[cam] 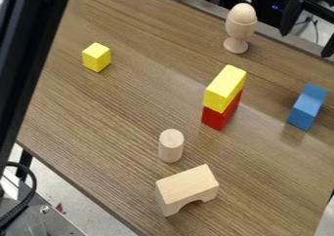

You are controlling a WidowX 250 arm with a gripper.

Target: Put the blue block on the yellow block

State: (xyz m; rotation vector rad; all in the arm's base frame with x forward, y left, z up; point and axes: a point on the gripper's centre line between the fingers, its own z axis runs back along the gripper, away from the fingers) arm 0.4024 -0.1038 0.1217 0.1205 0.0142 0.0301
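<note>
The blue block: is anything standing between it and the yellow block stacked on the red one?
Nothing visible stands between the blue block and the yellow block on the red block. The wooden egg cup stands farther back, not between them.

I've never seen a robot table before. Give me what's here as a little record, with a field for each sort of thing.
surface: brown wood-grain table
blue block: right side, not on a yellow block
stack: longer yellow block on red block
other yellow: small yellow block, upper left, apart from the rest
plain wood: cylinder, upright; arch block, near it; egg-and-cup shape, by the far edge
task status: blue not yet placed
</note>
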